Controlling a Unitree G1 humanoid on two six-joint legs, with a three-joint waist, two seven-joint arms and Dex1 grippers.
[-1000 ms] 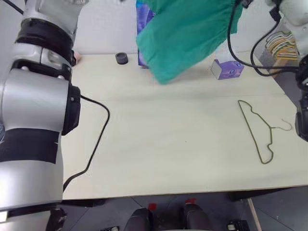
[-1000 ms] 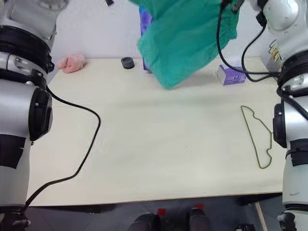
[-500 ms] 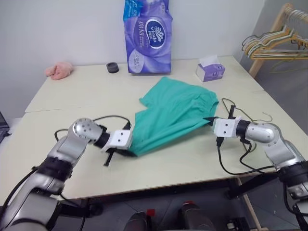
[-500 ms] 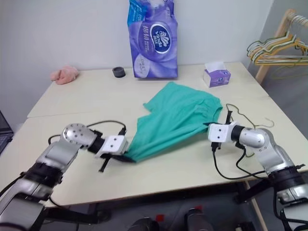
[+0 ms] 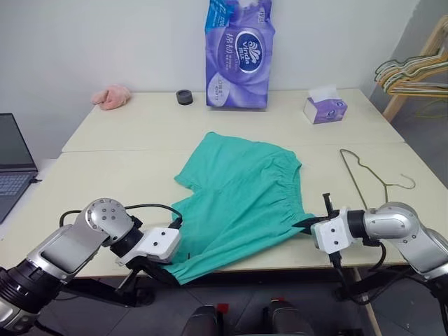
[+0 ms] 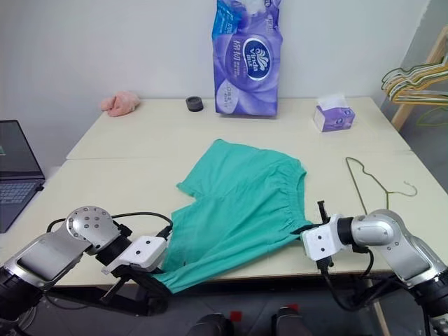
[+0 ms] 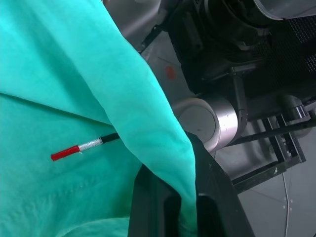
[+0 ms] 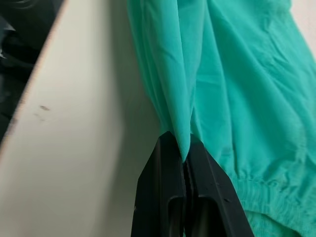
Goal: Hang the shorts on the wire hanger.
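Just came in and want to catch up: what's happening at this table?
The robot has the teal shorts spread flat on the table, its left gripper and right gripper each shut on an edge at the near side. The wire hanger lies bare on the table to the right, so hanging hasn't started.

This looks like a robot test room or lab, arranged with household things. Two plain pale tables (image 5: 140,126) stand pushed together against a bare white wall (image 5: 105,42). Along the far edge stand a big purple pack of tissue paper (image 5: 238,54) and a small purple tissue box (image 5: 324,108). A laptop (image 5: 14,157) sits on another surface beside the left edge. Beyond the far right corner, a wooden rack (image 5: 420,63) carries pastel hangers (image 5: 409,73). Loose cables run along the robot arms.
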